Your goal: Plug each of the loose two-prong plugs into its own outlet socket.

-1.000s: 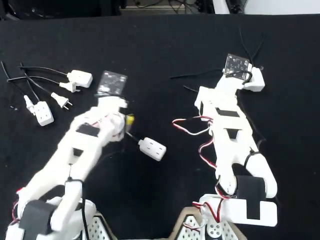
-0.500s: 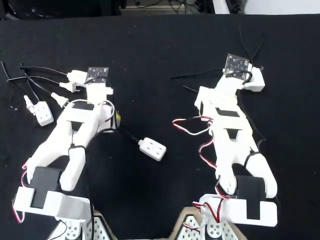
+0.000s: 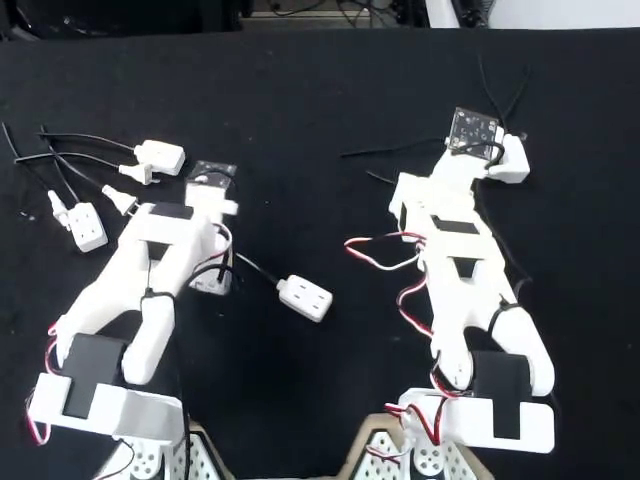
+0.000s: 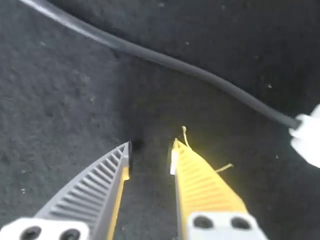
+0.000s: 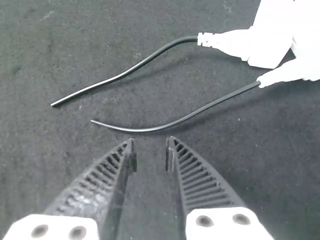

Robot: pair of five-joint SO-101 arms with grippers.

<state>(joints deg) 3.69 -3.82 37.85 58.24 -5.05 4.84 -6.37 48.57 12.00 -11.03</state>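
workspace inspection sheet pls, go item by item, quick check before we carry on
surface: black cloth covering the table
job's things: outlet block mid-table; second outlet far left beside loose plugs; white plug bodies ahead of the right gripper
clutter: nothing seen
grippers: left gripper open, empty, over cloth; right gripper open, empty
cables: black lead ahead of left gripper; two thin leads running to the white plug bodies
surroundings: cords beyond the far edge
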